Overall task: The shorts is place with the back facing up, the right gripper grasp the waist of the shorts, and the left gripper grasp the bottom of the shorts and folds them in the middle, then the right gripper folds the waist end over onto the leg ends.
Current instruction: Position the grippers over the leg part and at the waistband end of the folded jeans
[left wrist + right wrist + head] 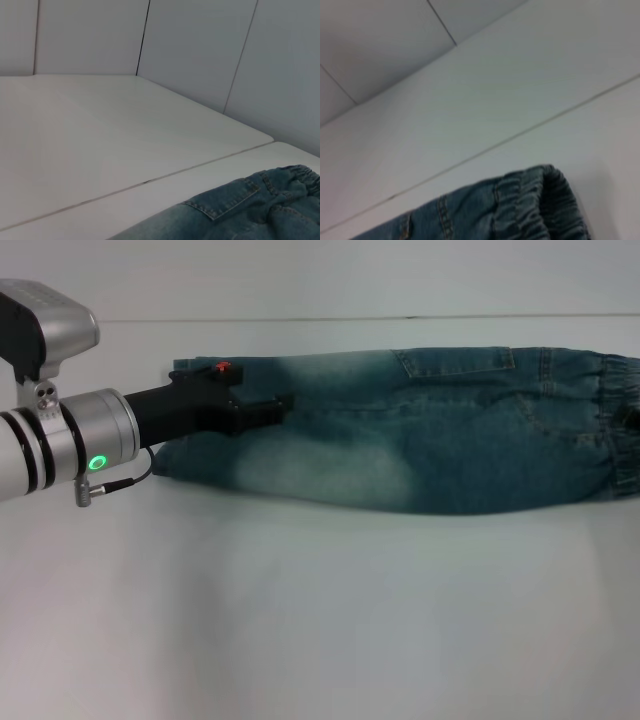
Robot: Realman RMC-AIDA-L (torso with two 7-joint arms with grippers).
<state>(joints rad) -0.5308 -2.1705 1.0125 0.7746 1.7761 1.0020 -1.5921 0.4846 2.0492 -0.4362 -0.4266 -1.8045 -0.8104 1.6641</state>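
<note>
One left hand (285, 408) (grip unclear) lies over the folded shorts' (450, 440) leg ends (200, 455).

White table (320, 620), pale panelled wall (200, 45) with dark seams

Shorts (420, 430) stretched left to right across the far surface (320, 620).
Waist (620, 425) lies right, leg ends (190, 455) left, the left gripper (275, 408) over them.
</note>
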